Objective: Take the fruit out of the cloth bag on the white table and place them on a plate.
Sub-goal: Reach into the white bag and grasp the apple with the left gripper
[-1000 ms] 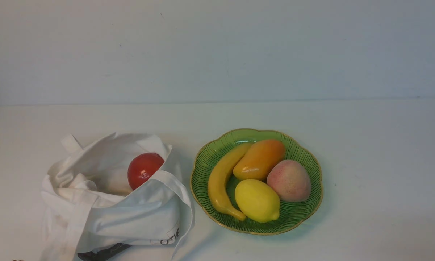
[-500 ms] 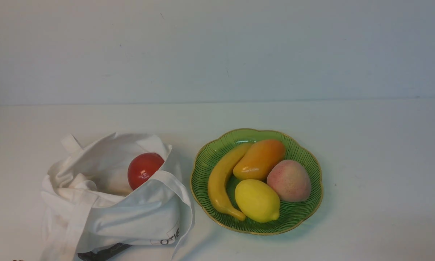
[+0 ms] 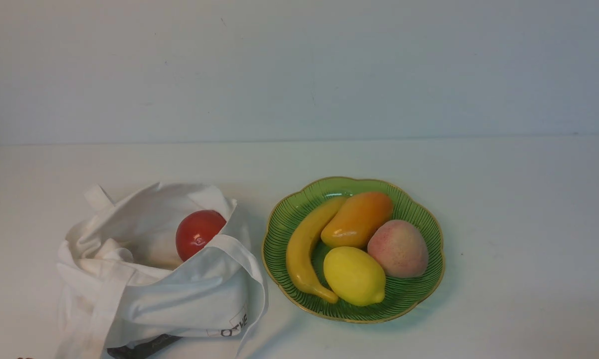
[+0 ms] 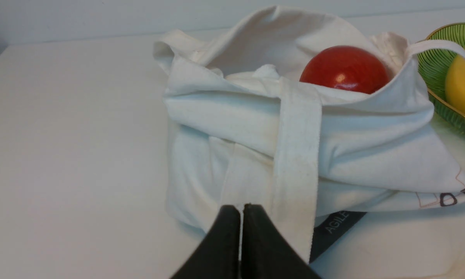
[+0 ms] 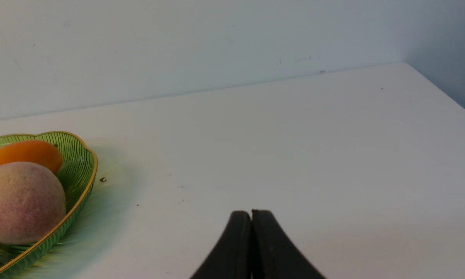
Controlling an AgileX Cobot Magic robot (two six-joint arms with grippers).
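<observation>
Red apple (image 3: 198, 233) is half hidden inside the cloth bag (image 3: 179, 299), beside the plate (image 3: 414, 299). The left gripper (image 4: 241, 211) and the right gripper (image 5: 251, 215) are seen pressed together, nothing held, mostly cut off.

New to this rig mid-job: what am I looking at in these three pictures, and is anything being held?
It is a two-armed robot. The wide picture looks forward from between the arms; the other two come from a camera on each wrist. The black tips there are the left hand and right hand, both shut and holding nothing. On the white table a cloth bag holds a red apple. Beside it, a green plate carries a banana, mango, lemon and peach.
</observation>
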